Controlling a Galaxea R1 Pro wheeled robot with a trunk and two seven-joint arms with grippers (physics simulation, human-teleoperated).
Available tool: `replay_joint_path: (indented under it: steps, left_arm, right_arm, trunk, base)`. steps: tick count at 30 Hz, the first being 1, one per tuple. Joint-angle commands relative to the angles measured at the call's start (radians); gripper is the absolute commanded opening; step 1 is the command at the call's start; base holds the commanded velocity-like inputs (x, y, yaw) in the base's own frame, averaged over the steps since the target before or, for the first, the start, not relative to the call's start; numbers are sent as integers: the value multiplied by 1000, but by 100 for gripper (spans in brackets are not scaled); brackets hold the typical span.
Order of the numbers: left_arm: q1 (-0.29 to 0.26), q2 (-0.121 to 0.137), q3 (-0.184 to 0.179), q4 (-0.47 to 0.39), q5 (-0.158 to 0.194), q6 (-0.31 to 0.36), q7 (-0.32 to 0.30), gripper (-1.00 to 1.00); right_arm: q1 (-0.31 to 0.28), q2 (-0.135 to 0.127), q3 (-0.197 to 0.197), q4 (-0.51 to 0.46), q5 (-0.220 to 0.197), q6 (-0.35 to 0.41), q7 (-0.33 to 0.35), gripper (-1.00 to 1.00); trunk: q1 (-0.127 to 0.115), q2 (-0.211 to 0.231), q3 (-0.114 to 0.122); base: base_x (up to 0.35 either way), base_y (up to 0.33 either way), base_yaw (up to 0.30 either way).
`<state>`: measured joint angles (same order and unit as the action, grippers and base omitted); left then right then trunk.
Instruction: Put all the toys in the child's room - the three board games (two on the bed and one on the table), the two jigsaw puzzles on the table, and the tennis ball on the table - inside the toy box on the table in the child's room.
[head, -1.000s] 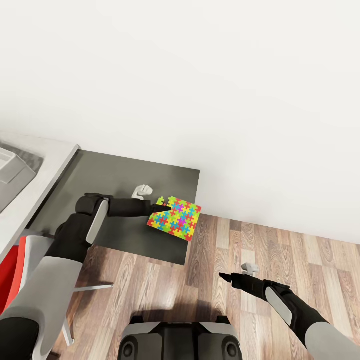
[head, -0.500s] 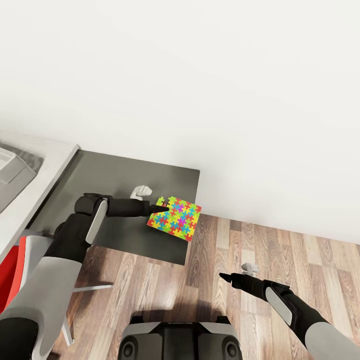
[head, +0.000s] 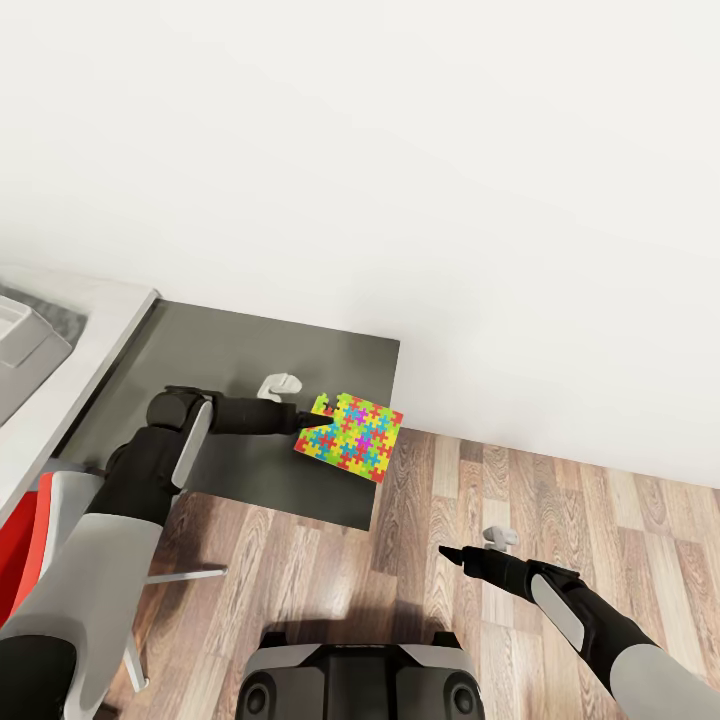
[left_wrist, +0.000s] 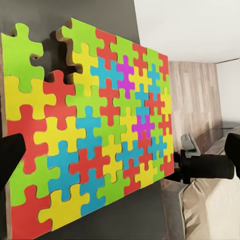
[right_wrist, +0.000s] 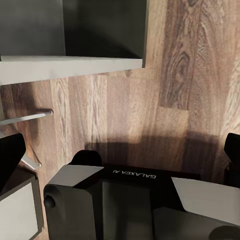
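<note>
One jigsaw puzzle (head: 352, 436), a flat panel of yellow, red, blue and green pieces, lies on the dark grey cabinet top (head: 250, 345) near its right edge, one corner slightly over the edge. My left gripper (head: 319, 418) is at the puzzle's left edge. In the left wrist view the puzzle (left_wrist: 95, 130) spans the space between the fingers, and the left gripper (left_wrist: 122, 155) is open. The right gripper (head: 447, 551) hangs open over the wood floor. A corner of the light grey toy box (head: 22, 345) sits on the pale table (head: 110, 315) at far left.
A white wall rises behind the cabinet. A red chair (head: 28, 545) with a metal leg (head: 185, 574) stands beside my left arm. My own base (right_wrist: 125, 200) is below the right gripper (right_wrist: 120, 150). Wood floor (head: 560, 500) stretches to the right.
My left gripper has shifted very slightly at the puzzle's edge. The puzzle and the right arm have stayed where they were.
</note>
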<state>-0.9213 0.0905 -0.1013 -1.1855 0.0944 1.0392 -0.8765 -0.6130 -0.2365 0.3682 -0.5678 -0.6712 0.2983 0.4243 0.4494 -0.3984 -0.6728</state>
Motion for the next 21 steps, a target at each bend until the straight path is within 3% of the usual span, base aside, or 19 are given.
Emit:
replay_joint_path:
  steps: [1, 21]
  left_arm:
    - [-1, 2, -2, 0, 9, 8, 5, 100]
    - [-1, 6, -3, -79, -5, 8, 5, 100]
  right_arm:
    - [-1, -1, 5, 0, -8, 4, -1, 100]
    - [-1, -1, 6, 19, -10, -12, -1, 100]
  trunk:
    - [1, -2, -1]
    - [1, -2, -1]
  base:
    - [0, 0, 0]
    - [0, 0, 0]
